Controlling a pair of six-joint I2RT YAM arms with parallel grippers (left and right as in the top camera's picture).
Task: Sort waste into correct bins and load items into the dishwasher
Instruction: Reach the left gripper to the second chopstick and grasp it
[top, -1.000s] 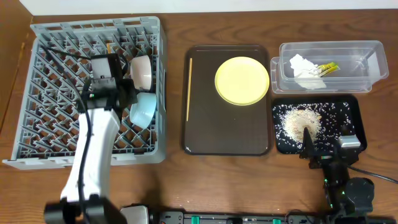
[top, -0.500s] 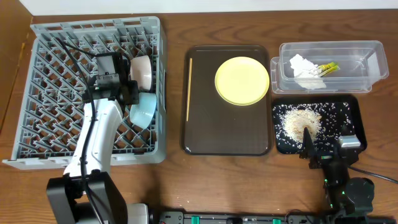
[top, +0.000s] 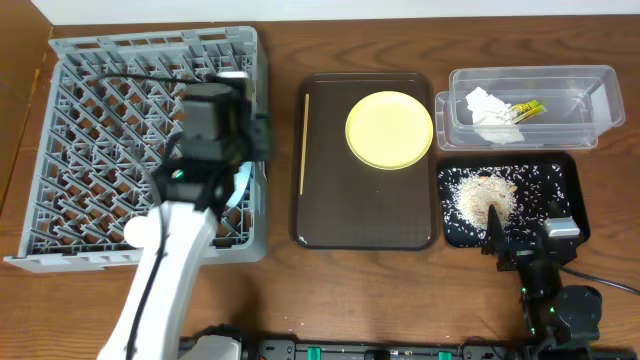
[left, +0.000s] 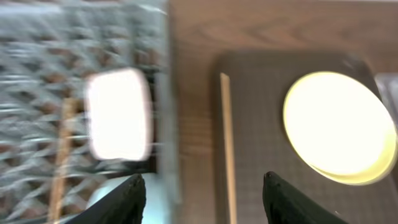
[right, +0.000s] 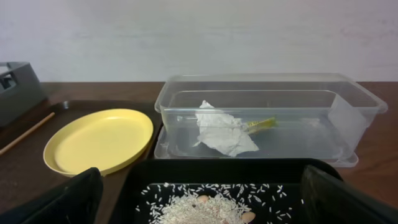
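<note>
**Inspector:** Grey plastic first. Where does the large square grey plastic dish rack (top: 100, 150) stand, and what is in it?

**Recorder:** At the left of the brown wooden table (top: 280, 50). The left wrist view is badly blurred. It shows a white bowl (left: 119, 114) on its edge against the rack's right wall. One thin wooden chopstick (left: 62, 155) lies on the lattice to the left of it.

**Inspector:** The left gripper (left: 202, 186)?

**Recorder:** Above the rack's right wall. Its fingers are spread, with nothing between them.

**Inspector:** The dark brown rectangular serving tray (top: 365, 215)?

**Recorder:** Centre of the table. The round yellow plate (top: 389, 129) lies flat in its far right part. The second thin wooden chopstick (top: 304, 143) lies along its left edge, well apart from the plate.

**Inspector:** The waste?

**Recorder:** The crumpled white tissue (top: 488, 108) and the small green-and-yellow snack wrapper (top: 530, 109) lie side by side inside the clear plastic rectangular tub (top: 575, 110), at the far right. The whitish rice-like food scraps (top: 485, 193) are heaped in the left half of the shallow black rectangular tray (top: 565, 185), just on the near side of the tub.

**Inspector:** The right gripper (right: 214, 199)?

**Recorder:** Low at the near edge of the black tray. Its fingers are wide apart and hold nothing.
</note>
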